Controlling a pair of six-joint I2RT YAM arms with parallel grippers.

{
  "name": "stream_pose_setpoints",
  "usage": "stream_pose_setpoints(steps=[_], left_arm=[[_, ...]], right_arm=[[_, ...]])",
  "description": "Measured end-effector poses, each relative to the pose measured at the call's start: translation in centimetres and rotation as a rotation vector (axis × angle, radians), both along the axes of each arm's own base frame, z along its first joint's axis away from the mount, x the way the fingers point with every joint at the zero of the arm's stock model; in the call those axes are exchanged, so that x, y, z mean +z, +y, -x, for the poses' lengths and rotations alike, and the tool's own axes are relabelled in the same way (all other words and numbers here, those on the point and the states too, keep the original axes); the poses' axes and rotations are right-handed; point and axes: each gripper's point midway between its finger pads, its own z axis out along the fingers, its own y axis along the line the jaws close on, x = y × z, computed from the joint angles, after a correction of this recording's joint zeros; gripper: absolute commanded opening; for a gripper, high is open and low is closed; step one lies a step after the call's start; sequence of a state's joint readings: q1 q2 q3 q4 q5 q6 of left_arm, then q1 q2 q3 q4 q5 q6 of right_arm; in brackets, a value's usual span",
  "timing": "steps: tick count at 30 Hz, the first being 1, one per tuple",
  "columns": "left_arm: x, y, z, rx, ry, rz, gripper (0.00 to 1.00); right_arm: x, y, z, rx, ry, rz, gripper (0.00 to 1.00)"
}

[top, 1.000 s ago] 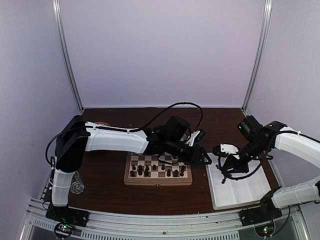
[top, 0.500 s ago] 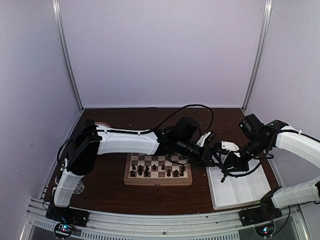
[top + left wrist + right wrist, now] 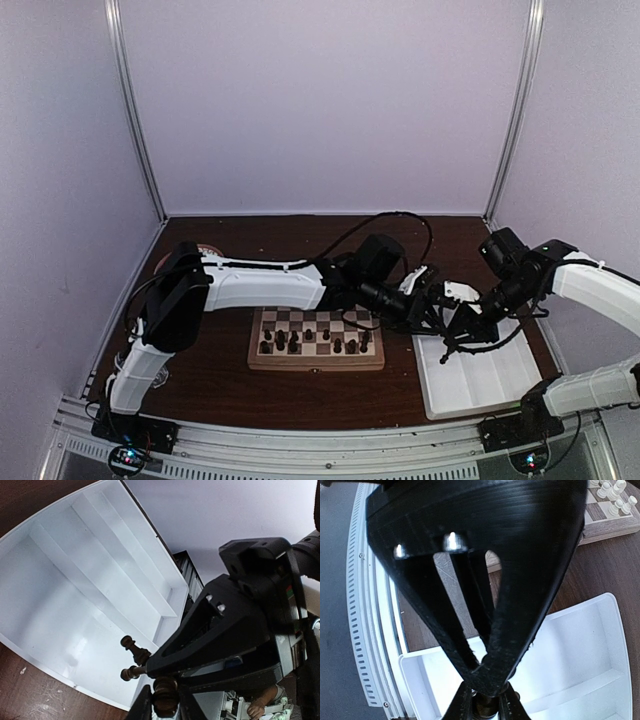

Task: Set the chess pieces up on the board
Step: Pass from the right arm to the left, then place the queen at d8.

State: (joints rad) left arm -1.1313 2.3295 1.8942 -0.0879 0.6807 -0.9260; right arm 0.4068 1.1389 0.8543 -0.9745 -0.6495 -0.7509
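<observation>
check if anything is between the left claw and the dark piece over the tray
Nothing visible does. The left claw has a finger on each side of the dark piece, above the white tray. The right claw faces it from the opposite side, crowding the spot but not coming between them.

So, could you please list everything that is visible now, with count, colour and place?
board: one, tan and brown checks, table centre.
dark chess pieces: several, dark brown, board's near rows.
white chess pieces: several, cream, on the board.
held dark pieces: about three, dark brown, between both claws above the tray.
tray: one, white, divided, right of the board.
left claw: one, black, gripping held pieces.
right claw: one, black, gripping them too.
</observation>
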Motion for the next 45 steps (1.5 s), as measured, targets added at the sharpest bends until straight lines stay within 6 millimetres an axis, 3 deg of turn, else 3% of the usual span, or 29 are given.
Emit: stream_pose_setpoints(steps=[7,12,22,27,30,37,45], left_arm=[[0.0,0.0,0.0,-0.004,0.011,-0.005,0.02],[0.1,0.0,-0.1,-0.004,0.01,-0.003,0.0],[-1.4,0.4,-0.5,0.007,0.009,0.009,0.0],[-2.7,1.1,-0.6,0.018,0.031,-0.013,0.0],[-3.1,1.3,-0.5,0.021,0.039,-0.012,0.0],[-2.1,1.2,-0.4,0.004,0.035,0.034,0.0],[0.4,1.1,-0.1,-0.021,0.031,0.112,0.0]], right_arm=[[0.0,-0.1,0.0,-0.001,0.001,0.0,0.18],[0.0,-0.4,-0.3,-0.016,-0.002,0.0,0.29],[-0.7,-2.8,-1.5,-0.097,0.025,0.005,0.33],[-1.1,-3.0,-1.0,-0.067,0.039,0.007,0.38],[-1.2,-3.1,-0.2,-0.03,0.051,0.013,0.46],[-1.4,-3.1,1.5,0.049,0.067,0.004,0.52],[-1.7,-2.8,1.2,0.057,0.062,-0.011,0.51]])
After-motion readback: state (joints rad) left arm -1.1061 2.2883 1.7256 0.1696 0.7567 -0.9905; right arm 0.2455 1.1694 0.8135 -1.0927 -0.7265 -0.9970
